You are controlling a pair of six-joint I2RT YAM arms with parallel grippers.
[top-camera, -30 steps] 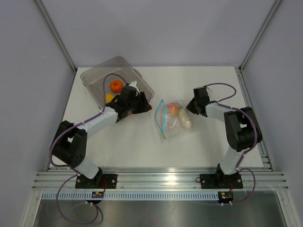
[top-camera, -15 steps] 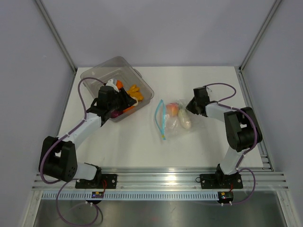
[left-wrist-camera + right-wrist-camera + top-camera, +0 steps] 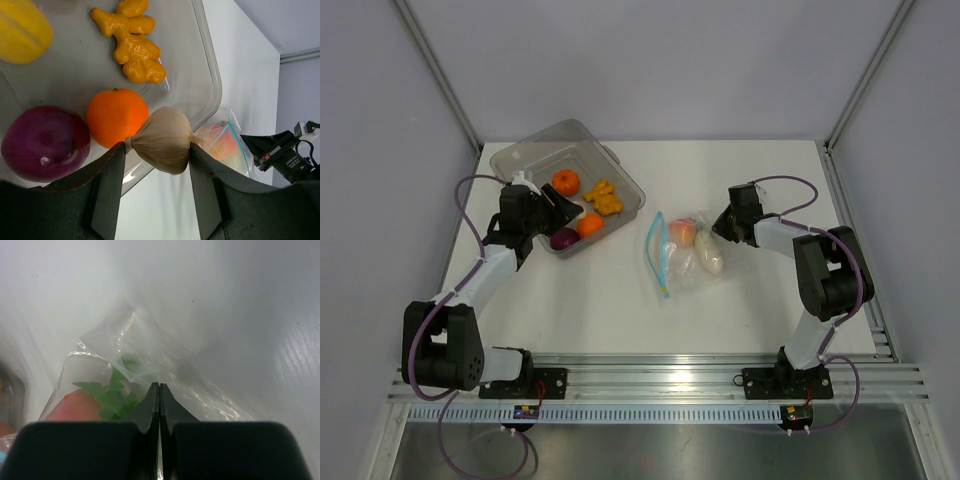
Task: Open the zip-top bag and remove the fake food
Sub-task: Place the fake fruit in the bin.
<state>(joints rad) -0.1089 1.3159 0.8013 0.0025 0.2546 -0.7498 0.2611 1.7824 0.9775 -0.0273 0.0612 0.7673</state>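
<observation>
Grey walls and alu frame posts around a white surface point(image 3: 620, 310). A clear tub point(image 3: 525, 152) sits twd the far-left corner. The zip-top bag point(image 3: 685, 268) lies approx mid-surface, a bit twd the right edge, w/ its blue zip strip point(image 3: 657, 250) on the side facing the tub.

Step in hand, as I read it: unloading the fake food one pc at a time. The left claw point(image 3: 156, 152) pinches a beige garlic bulb point(image 3: 162, 137) betw its fingers, right over the tub's inside; can't tell how high above it. The right claw point(image 3: 159, 387) has its fingers pressed together on a fold of bag plastic at the bag's right-hand end, prob pinning it in place.

Next move, prob: spread the left claw so the bulb drops inside the wall, not on the rim, then go to the bag mouth. The zip looks parted in the top view, not 100% sure.

Containers:
- Tub holds a purple onion point(image 3: 45, 142), orange point(image 3: 116, 116), ginger root point(image 3: 132, 45), yellow pc point(image 3: 22, 30) and a mandarin point(image 3: 566, 181).
- Bag holds a peach point(image 3: 683, 231) and a whitish pc point(image 3: 710, 256). Green leaves point(image 3: 115, 390) show thru the film in the right wrist view.
</observation>
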